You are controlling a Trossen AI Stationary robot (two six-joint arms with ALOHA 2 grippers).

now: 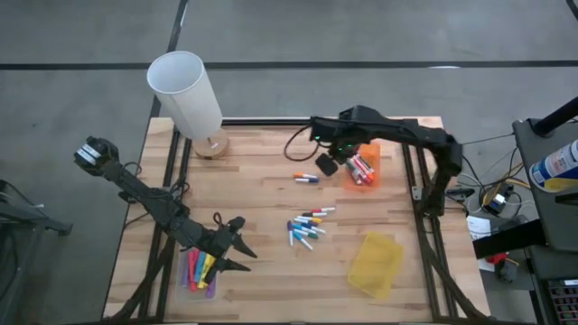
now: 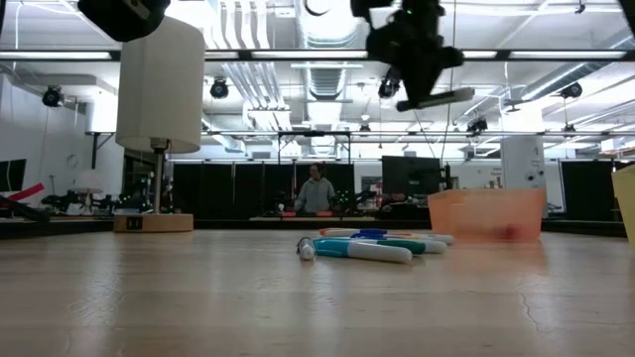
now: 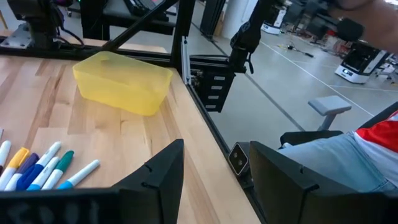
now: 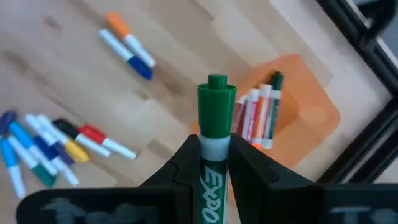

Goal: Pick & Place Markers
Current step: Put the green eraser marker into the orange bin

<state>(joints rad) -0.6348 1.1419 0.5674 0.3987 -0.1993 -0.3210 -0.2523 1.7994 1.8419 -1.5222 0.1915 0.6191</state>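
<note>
The right gripper [image 4: 214,155] is grasping a green marker [image 4: 216,106], its lower barrel hiding between the fingers; the left gripper [image 3: 211,177] is hanging released over the bench [image 1: 271,271]

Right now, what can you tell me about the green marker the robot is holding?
The green marker is a thin plastic pen with a dark green cap, a white band beneath it and a green label reading EXPO in white letters. The right end effector pinches it between its two dark fingers, cap pointing away from the wrist. It hangs in the air above the wooden table, next to the orange bin, touching only the fingers.
</note>
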